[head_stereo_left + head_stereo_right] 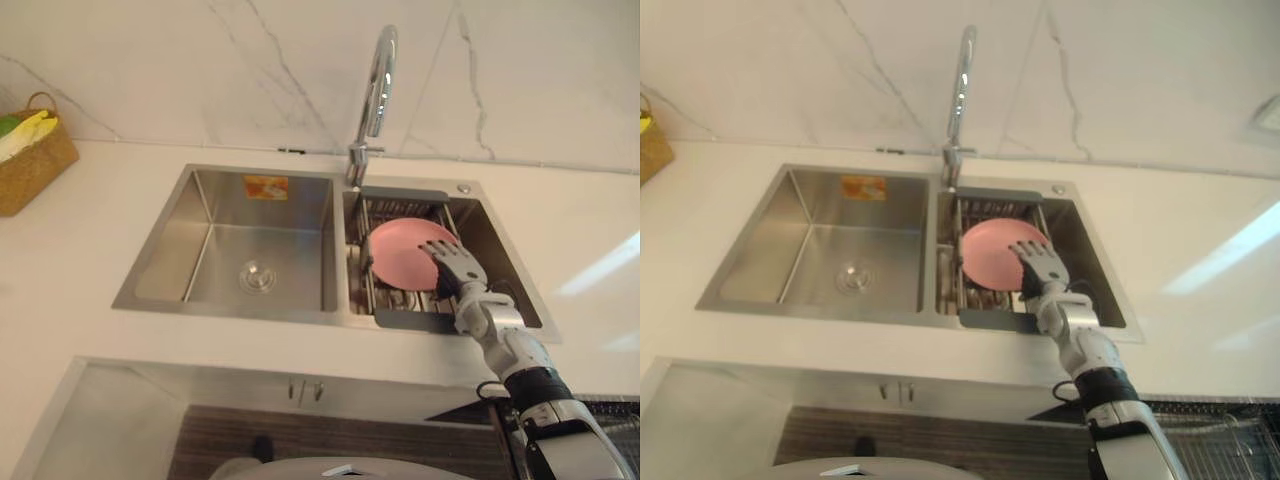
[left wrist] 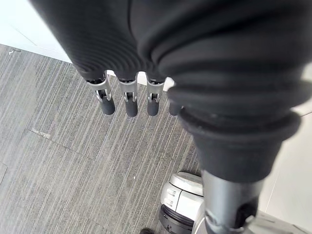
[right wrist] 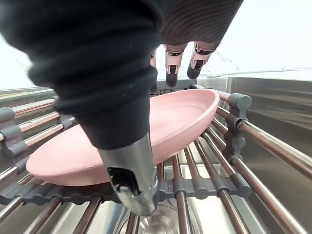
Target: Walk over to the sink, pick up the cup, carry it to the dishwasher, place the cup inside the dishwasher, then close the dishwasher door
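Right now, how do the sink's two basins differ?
The left basin is bare down to its drain, while the right basin holds a rod rack with a pink dish tilted on it. The left basin has an orange sticker on its back wall; the right basin has the robot's right hand reaching over the dish. Both are steel, set in one white counter.

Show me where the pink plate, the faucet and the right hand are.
pink plate (image 1: 400, 252), left eye view, bare middle of its face.
faucet (image 1: 375, 100), left eye view, upper part of the spout.
right hand (image 1: 458, 268), left eye view, back of the fingers.
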Motion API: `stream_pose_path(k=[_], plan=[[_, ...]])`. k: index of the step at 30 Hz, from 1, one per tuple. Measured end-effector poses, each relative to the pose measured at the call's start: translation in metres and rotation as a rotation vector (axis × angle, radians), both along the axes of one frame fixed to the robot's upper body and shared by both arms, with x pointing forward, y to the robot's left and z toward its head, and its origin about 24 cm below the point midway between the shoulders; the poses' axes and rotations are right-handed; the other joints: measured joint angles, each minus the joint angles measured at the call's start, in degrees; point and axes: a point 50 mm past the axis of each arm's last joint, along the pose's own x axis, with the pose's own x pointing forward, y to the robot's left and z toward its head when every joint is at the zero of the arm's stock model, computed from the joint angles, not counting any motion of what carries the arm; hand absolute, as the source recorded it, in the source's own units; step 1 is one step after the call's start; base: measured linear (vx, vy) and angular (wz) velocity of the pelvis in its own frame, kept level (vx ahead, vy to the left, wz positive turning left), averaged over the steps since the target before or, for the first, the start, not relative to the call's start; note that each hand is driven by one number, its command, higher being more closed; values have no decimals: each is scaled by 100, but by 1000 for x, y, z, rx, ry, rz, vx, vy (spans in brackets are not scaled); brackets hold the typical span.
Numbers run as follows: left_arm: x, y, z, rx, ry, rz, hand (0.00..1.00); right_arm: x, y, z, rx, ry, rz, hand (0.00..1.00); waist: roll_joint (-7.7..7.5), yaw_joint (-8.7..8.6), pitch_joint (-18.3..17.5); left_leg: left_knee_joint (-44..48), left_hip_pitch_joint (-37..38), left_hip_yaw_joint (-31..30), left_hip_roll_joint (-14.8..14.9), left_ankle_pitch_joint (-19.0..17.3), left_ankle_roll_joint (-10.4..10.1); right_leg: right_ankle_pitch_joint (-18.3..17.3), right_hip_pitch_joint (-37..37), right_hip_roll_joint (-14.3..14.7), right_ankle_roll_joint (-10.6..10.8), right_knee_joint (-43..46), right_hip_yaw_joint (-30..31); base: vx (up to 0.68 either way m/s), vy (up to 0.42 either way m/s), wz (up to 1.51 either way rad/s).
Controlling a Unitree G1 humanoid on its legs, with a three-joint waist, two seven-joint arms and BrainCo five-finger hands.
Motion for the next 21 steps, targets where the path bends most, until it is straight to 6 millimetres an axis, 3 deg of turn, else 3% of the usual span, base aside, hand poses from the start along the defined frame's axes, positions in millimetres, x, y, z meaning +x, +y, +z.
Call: stream_pose_path(k=[14, 21], plan=[[3, 0, 1, -4, -4, -31, 0, 21, -3, -1, -75, 50, -48, 0, 5, 226, 143, -1, -13, -211, -35, 45, -15, -19, 107, -13, 7, 5, -221, -3, 10, 8], [3, 0, 1, -8, 4, -37, 0, 26, 0, -4, -66, 111, -33, 0, -1, 257, 227, -3, 56, -237, -54, 38, -26, -55, 198, -28, 21, 13, -257, 2, 0, 0]])
